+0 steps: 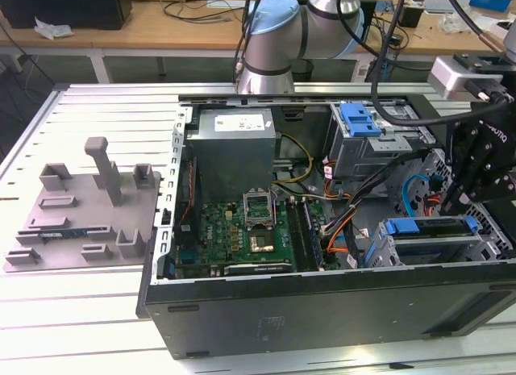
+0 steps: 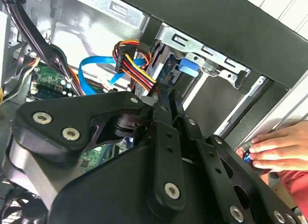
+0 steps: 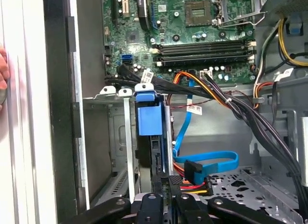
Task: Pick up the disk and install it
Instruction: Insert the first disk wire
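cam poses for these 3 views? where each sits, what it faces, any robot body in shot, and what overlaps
Exterior view: off the arm, above the bench, looking down into the open computer case; the arm and gripper show, with the motherboard.
First wrist view: on the arm, facing the drive bay; the disk sits in its slot, black gripper links along the frame edge.
Second wrist view: on the arm behind the gripper, facing the same bay; a person's hand rests outside the case.
Shared: both wrist views show the disk and blue data cable.
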Motion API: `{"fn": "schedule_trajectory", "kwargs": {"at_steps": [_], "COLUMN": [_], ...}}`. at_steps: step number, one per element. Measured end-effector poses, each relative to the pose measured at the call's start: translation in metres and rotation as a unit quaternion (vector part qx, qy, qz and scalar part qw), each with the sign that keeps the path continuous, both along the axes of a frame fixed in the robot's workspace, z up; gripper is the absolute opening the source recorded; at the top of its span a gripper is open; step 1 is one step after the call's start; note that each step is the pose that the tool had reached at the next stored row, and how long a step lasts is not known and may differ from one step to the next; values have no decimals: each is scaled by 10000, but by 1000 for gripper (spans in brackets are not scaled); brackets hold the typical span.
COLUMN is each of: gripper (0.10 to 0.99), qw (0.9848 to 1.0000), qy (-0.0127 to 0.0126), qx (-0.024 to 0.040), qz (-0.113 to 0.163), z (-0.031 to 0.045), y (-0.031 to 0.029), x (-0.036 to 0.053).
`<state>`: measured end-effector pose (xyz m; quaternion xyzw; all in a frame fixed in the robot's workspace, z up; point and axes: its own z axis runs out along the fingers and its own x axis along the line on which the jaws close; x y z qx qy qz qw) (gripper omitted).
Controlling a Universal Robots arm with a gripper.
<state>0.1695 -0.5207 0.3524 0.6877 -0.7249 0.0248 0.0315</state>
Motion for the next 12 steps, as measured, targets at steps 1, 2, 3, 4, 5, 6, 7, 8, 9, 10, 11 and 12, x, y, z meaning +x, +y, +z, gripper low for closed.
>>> {"fn": "schedule_trajectory", "kwargs": {"at_steps": [1, 2, 3, 4, 5, 6, 7, 8, 9, 10, 11, 12], "gripper": [169, 169, 169, 169, 169, 169, 169, 169, 169, 169, 169, 169], "qw": [10000, 10000, 10000, 10000, 10000, 10000, 10000, 10000, 10000, 10000, 10000, 10000], "qy": [-1, -3, -8, -14, -18, -22, -24, -25, -26, -26, -26, -26], "qx": [4, 10, 13, 16, 18, 18, 18, 17, 18, 18, 18, 18], "qz": [2, 3, 3, 3, 2, 3, 2, 2, 2, 2, 2, 2], "z": [-1, -2, -1, -2, -3, -3, -4, -4, -5, -5, -5, -5], "y": [-10, -20, -24, -27, -29, -29, -30, -30, -30, -30, -30, -30], "x": [-3, -3, -4, -4, -5, -4, -5, -5, -5, -5, -5, -5]}}
